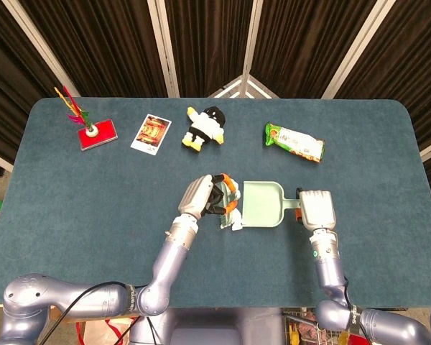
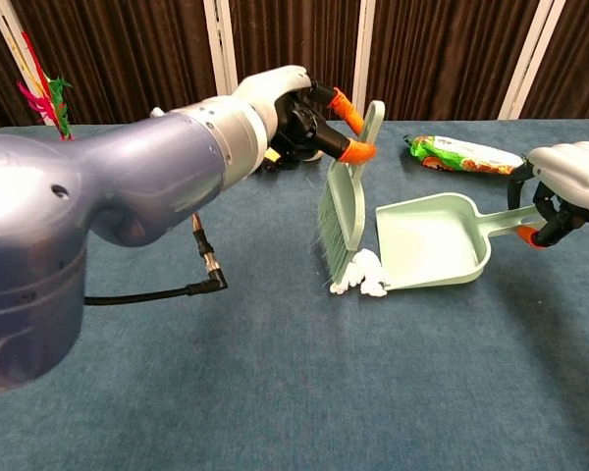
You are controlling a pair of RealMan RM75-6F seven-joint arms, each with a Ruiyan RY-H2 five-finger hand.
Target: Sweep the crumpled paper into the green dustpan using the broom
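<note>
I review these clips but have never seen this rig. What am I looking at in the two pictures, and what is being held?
This is a two-armed robot with humanlike hands at a blue table. One picture looks down from its head, the other looks forward from its chest.

The left hand holds a small green broom, bristles down against crumpled paper at the mouth of the green dustpan. The right hand holds the dustpan's handle.

Also on the table: a plush toy, a snack packet, a card and a red base with feathers.
</note>
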